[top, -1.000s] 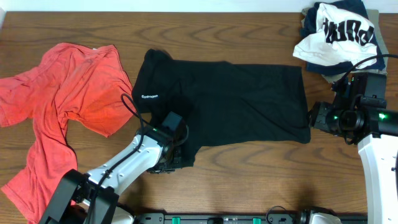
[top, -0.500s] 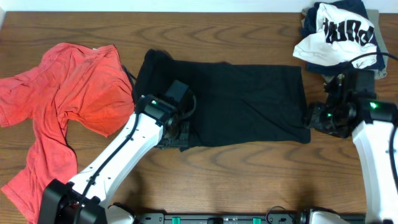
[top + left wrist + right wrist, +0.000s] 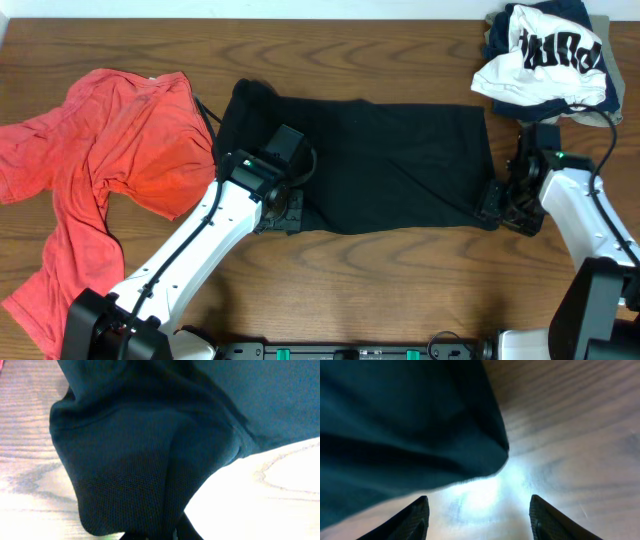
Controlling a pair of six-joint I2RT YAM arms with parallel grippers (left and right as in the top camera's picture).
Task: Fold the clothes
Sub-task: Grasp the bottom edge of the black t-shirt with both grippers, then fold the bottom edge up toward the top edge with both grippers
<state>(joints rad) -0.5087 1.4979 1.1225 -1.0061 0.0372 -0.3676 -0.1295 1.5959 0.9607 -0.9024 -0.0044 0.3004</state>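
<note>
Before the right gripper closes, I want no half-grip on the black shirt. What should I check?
1. Left gripper shut on the black shirt: ok, fabric bunches into it.
2. Right gripper open: ok, jaws stand apart.
3. Shirt corner between the right fingers: not ok, the corner lies ahead of them.
4. Shirt flat between the two grippers: ok in the overhead view.
5. Red tee clear of the shirt: cannot tell, their edges meet beside the left arm.
</note>
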